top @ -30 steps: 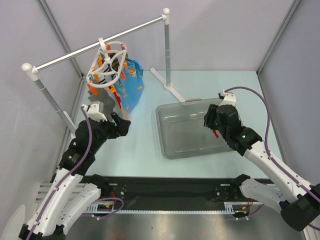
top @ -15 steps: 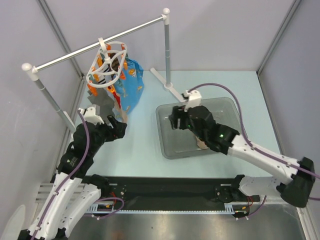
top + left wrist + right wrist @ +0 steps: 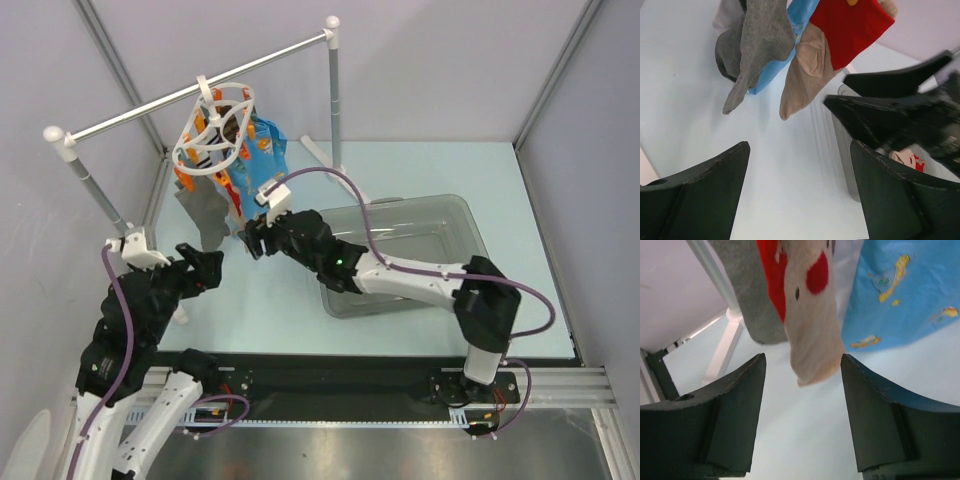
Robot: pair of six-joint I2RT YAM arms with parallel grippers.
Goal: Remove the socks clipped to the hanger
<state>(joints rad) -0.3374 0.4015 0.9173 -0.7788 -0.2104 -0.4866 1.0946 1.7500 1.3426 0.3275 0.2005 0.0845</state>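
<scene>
The socks (image 3: 203, 213) hang from clips under the hanger (image 3: 213, 128), which hooks on the white rail (image 3: 290, 52) in the upper left of the top view. They look light, limp and stretchy, so each should come free with a pinch low on the foot and a steady downward tug. The beige sock (image 3: 812, 340) with red spots dangles with its toe between the spread fingers of the right gripper (image 3: 802, 365), not pinched. The left gripper (image 3: 799, 147) hovers lower left, fingers spread and empty. A grey sock (image 3: 761, 42) and the blue cloth (image 3: 900, 290) crowd either side and could get caught. The grey bin (image 3: 455, 215) sits centre right on the table (image 3: 285, 300).
</scene>
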